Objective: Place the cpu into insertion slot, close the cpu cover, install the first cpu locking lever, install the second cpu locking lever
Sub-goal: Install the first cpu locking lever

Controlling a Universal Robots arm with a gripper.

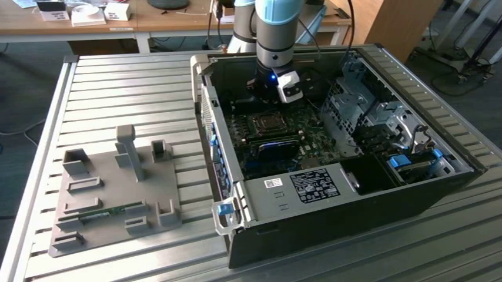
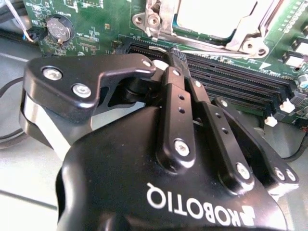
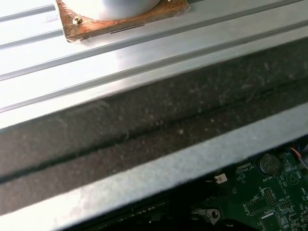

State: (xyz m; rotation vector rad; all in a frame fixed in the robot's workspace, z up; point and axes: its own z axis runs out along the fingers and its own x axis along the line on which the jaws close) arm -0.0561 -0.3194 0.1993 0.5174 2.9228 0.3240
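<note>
In the second wrist view the cpu (image 2: 211, 14) shows a bright silvery top inside its socket on the green motherboard (image 2: 91, 19). The cpu cover (image 2: 156, 19), a silver metal frame, lies flat around it. A thin metal lever (image 2: 202, 45) runs along the socket's edge beside the black memory slots (image 2: 240, 82). My gripper (image 2: 172, 54) is shut with nothing seen between its fingers (image 2: 175, 110), and its tips sit close to that lever edge. In the exterior view the gripper (image 1: 271, 94) hangs inside the open computer case (image 1: 439, 194), just behind the socket (image 1: 269, 123).
Metal drive cages (image 1: 368, 111) stand on the exterior view's right inside the case, and the power supply (image 1: 306, 188) lies at the front. A grey fixture plate (image 1: 117, 194) lies on the slatted table (image 1: 117, 94). A coin battery (image 3: 269, 164) sits on the board below the case wall (image 3: 144, 125).
</note>
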